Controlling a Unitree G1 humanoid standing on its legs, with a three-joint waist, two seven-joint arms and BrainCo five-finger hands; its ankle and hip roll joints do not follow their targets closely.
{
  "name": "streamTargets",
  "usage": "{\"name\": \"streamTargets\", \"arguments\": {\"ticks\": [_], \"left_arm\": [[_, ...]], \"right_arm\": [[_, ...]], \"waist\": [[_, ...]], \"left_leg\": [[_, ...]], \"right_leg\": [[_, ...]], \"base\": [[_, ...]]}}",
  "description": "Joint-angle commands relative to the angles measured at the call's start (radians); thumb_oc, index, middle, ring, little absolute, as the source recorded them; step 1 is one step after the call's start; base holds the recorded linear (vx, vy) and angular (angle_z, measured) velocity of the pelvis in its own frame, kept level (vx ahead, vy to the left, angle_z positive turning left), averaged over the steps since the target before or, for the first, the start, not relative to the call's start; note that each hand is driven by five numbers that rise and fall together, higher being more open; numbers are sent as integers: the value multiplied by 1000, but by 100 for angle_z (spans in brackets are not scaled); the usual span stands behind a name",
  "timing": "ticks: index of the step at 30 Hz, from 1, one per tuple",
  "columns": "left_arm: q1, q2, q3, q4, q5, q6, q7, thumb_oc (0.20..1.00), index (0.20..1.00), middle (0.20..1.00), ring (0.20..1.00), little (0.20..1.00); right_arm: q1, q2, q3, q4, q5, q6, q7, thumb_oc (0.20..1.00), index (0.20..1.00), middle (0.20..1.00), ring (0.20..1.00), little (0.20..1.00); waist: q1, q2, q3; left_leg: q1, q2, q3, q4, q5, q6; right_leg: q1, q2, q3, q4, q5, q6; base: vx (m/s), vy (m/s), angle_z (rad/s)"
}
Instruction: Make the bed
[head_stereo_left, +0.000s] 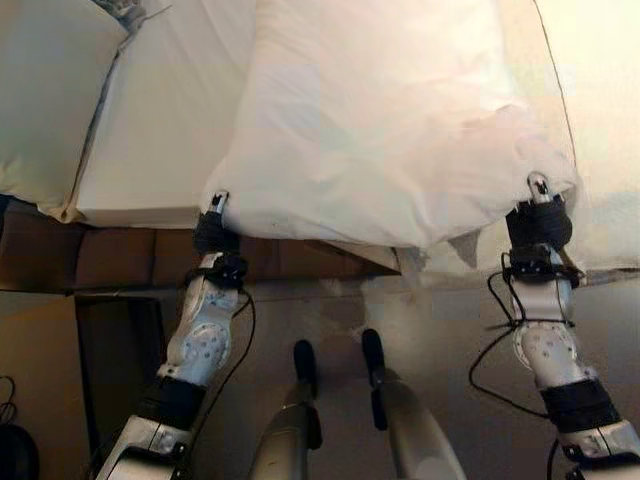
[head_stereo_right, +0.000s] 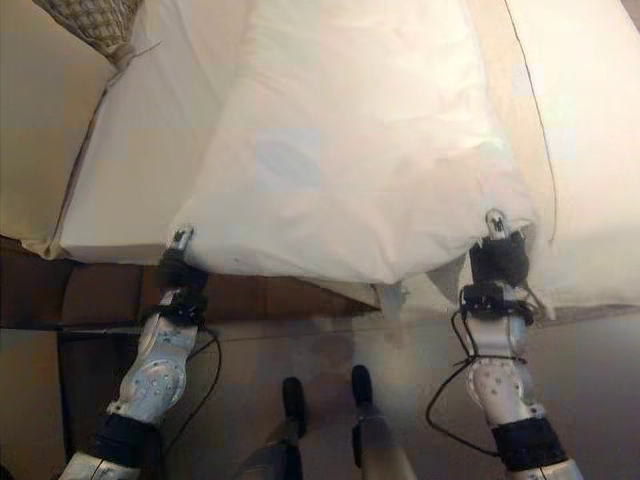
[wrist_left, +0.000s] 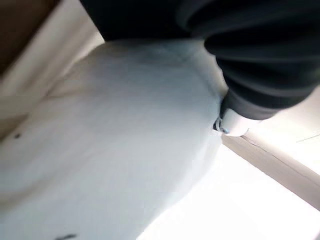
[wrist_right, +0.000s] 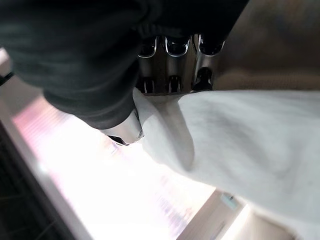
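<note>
You are partway through: the white duvet (head_stereo_left: 370, 120) lies over the middle of the mattress (head_stereo_left: 165, 150) with its near edge at the long side of the bed, each near corner in one of the robot's hands, and what is left, as I judge it, is to spread it flat and square it to the sides. The duvet covers a central band of the bed and sits somewhat bunched and puffed near the right corner, with bare sheet showing on the left and a cream cloth on the right. Your left hand (head_stereo_left: 213, 228) is at the near left corner and your right hand (head_stereo_left: 538, 215) at the near right corner, both at the mattress edge above the brown bed base (head_stereo_left: 120, 258). From the head views you see the whole layout, including a patterned cushion (head_stereo_right: 95, 22) at the far left, but not how the hands grip. The right wrist view fills that in: the fingers (wrist_right: 170, 65) are curled and the cloth is pinched between them and the thumb, a fold of it hanging past. In the left wrist view the dark cover hides most of the hand; the cloth lies right against it, so it is probably held, but you cannot tell the fingers' state there.
</note>
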Motion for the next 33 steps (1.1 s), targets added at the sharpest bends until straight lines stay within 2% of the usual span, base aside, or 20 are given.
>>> {"name": "streamTargets", "arguments": {"ticks": [1,3,4,5,6,7,8,10,12,13,14,15,20,23,24,25,26,27,28,33], "left_arm": [[160,22,146,-93,116,-77,-16,200,200,200,200,200],[160,22,146,-94,116,-76,-16,200,200,200,200,200],[218,-31,153,-39,112,-69,-5,200,200,200,200,200],[218,-31,153,-39,112,-69,-5,200,200,200,200,200],[239,-74,167,93,134,-70,2,200,200,200,200,200],[239,-74,167,93,134,-70,2,200,200,200,200,200],[244,-114,178,244,170,-72,-9,200,200,200,200,200],[235,-127,177,367,232,-75,-39,200,200,200,200,200],[234,-127,177,368,232,-75,-39,200,200,200,200,200],[192,-149,166,665,327,-82,-84,200,200,200,200,200],[181,-149,161,726,360,-80,-73,200,200,200,200,200],[180,-149,161,728,360,-80,-73,200,200,200,200,200],[139,-184,190,997,365,-67,-42,200,200,200,200,200],[129,-193,193,1042,355,-62,-30,200,200,200,200,200],[122,-200,188,1082,362,-53,-35,200,200,200,200,200],[117,-204,188,1117,373,-45,-36,200,200,200,200,200],[117,-204,188,1117,373,-45,-36,200,200,200,200,200],[115,-212,177,1138,362,-33,-52,696,696,696,696,696],[123,-213,135,1143,404,0,-124,1000,1000,1000,1000,1000],[147,-215,99,1171,437,19,-188,1000,1000,1000,1000,1000]], "right_arm": [[110,60,-59,48,-29,30,117,200,200,200,200,200],[110,60,-59,49,-28,29,117,200,200,200,200,200],[149,92,-55,165,-25,61,135,200,200,200,200,200],[149,92,-55,165,-25,61,135,200,200,200,200,200],[171,129,-47,304,-24,87,154,200,200,200,200,200],[171,129,-47,304,-24,87,154,200,200,200,200,200],[172,168,-51,479,-23,110,177,200,200,200,200,200],[156,177,-56,635,-42,131,220,200,200,200,200,200],[155,177,-57,636,-42,131,221,200,200,200,200,200],[106,204,-63,890,-114,136,240,200,200,200,200,200],[92,207,-63,943,-136,131,228,200,200,200,200,200],[91,207,-64,944,-136,131,229,200,200,200,200,200],[47,217,-38,1138,-239,165,224,200,200,200,200,200],[35,224,-27,1171,-267,171,208,200,200,200,200,200],[31,228,-22,1211,-284,184,206,398,398,398,398,398],[30,224,-15,1238,-318,192,202,1000,1000,1000,1000,1000],[30,224,-15,1238,-318,192,202,1000,1000,1000,1000,1000],[28,225,-12,1261,-343,200,193,1000,1000,1000,1000,1000],[26,222,-19,1288,-356,209,198,1000,1000,1000,1000,1000],[35,222,-30,1339,-393,231,209,1000,1000,1000,1000,1000]], "waist": [[22,-57,-56],[22,-57,-59],[21,-59,-47],[21,-59,-48],[24,-64,-40],[24,-64,-40],[28,-68,-34],[33,-69,-30],[33,-69,-33],[42,-66,-38],[43,-64,-42],[43,-64,-41],[45,-50,-52],[45,-45,-53],[45,-41,-57],[45,-38,-59],[45,-38,-58],[44,-36,-64],[42,-32,-70],[43,-27,-90]], "left_leg": [[-21,19,18,17,17,-52],[-25,19,18,17,19,-52],[-28,22,18,17,21,-52],[-29,22,18,17,21,-52],[-30,24,16,15,23,-54],[-31,24,16,16,24,-54],[-26,27,18,11,25,-55],[-23,28,16,6,25,-56],[-27,28,16,5,27,-56],[-22,32,16,0,23,-55],[-21,32,17,0,23,-56],[-21,32,17,0,22,-56],[-10,33,24,1,13,-55],[-6,33,27,2,10,-55],[-2,33,27,2,9,-55],[2,32,26,0,8,-55],[2,32,26,0,8,-55],[8,32,27,-1,7,-55],[13,30,28,-2,5,-54],[31,29,26,-10,2,-52]], "right_leg": [[19,-76,69,-75,49,128],[14,-76,70,-76,51,128],[11,-76,69,-75,52,128],[11,-76,69,-75,52,128],[12,-75,68,-78,53,128],[11,-75,68,-78,53,128],[17,-77,65,-80,52,129],[20,-78,63,-81,52,130],[16,-78,63,-82,54,130],[25,-83,59,-90,53,132],[27,-85,58,-91,53,132],[27,-85,58,-91,53,132],[34,-90,59,-89,48,130],[37,-91,60,-89,47,130],[42,-94,59,-91,46,130],[47,-95,58,-94,46,131],[47,-95,58,-94,46,131],[55,-100,56,-100,47,132],[61,-103,56,-105,49,134],[84,-111,52,-122,53,138]], "base": [[0,0,0],[0,0,0],[0,0,0],[0,0,0],[11,-16,3],[26,-28,6],[0,0,0],[17,-22,6],[20,-11,7],[47,-13,3],[47,-13,5],[21,2,5],[26,12,6],[10,7,-3],[25,12,-5],[0,0,0],[28,14,6],[35,21,7],[36,21,5],[35,3,1]]}}
